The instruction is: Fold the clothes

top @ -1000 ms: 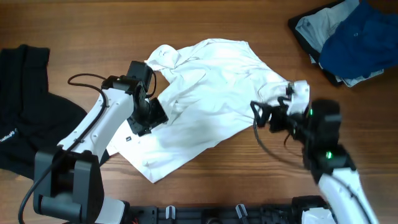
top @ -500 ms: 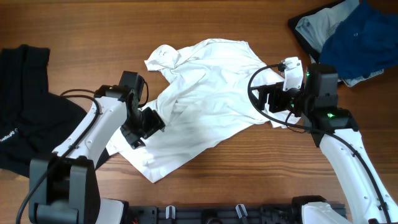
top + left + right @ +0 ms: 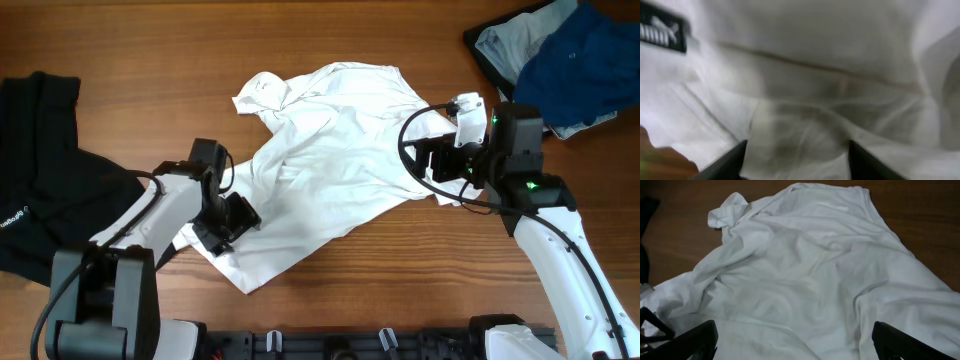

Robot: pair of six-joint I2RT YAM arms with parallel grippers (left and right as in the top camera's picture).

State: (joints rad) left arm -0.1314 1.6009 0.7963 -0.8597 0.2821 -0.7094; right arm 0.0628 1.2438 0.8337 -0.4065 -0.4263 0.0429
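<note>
here the white t-shirt (image 3: 340,150) lies crumpled and spread across the middle of the wooden table (image 3: 330,30), with its wrinkled body running from the upper centre down towards the near left edge. the left gripper (image 3: 228,222) sits low on the shirt's lower left part, right at the fabric. in the left wrist view its fingers (image 3: 730,160) stand apart with a ridge of white cloth bunched in the gap, but the picture is blurred and close, so i cannot tell whether they are pinching the cloth or only resting over it. a black label (image 3: 662,32) with white lettering shows on the shirt at the upper left of that view.

the right gripper (image 3: 425,168) is at the shirt's right edge. its jaws are spread wide and hold nothing, and the right wrist view shows the shirt lying beneath and ahead of them.

a black garment (image 3: 40,180) lies heaped at the far left of the table, reaching close to the shirt's lower left corner. at the top right corner, well apart from the shirt, a dark blue garment (image 3: 575,60) lies piled beside a pale grey-blue garment (image 3: 505,45).
</note>
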